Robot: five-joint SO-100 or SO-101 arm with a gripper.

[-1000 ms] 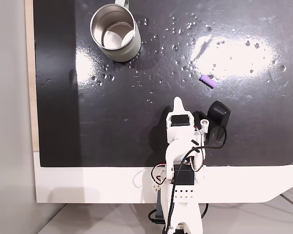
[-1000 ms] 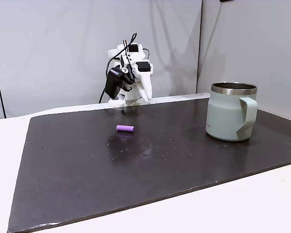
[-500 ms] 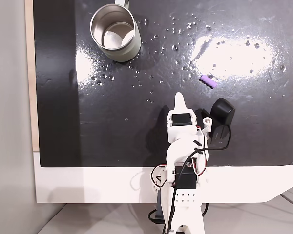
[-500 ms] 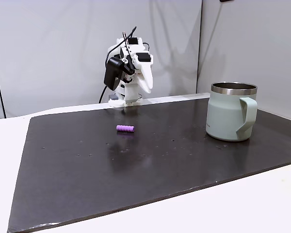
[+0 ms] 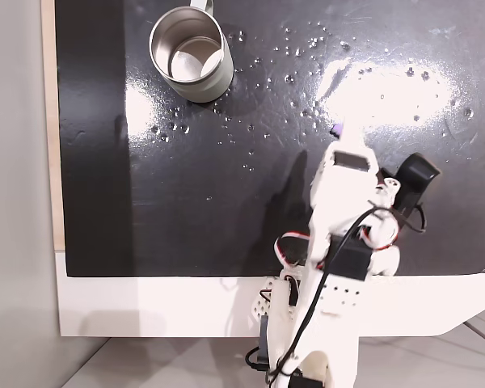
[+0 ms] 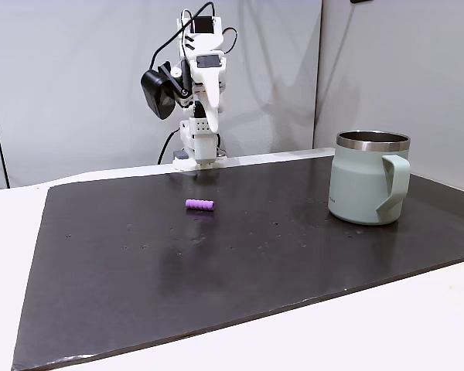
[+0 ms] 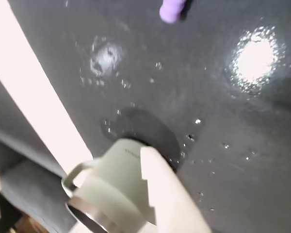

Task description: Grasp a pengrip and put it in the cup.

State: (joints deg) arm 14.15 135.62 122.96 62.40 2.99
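The pengrip (image 6: 200, 205) lies on its side on the dark wet surface (image 6: 216, 255), left of the cup (image 6: 369, 177) and well apart from it in a fixed view. It looks light, soft and ribbed, likely to roll; pinching across its middle seems best. The hand (image 6: 209, 100) hangs high above, empty; it is part open. Open room surrounds the pengrip, edges far off.

Pengrip (image 6: 200, 205), cup (image 6: 369, 178) on mat (image 6: 216, 263)
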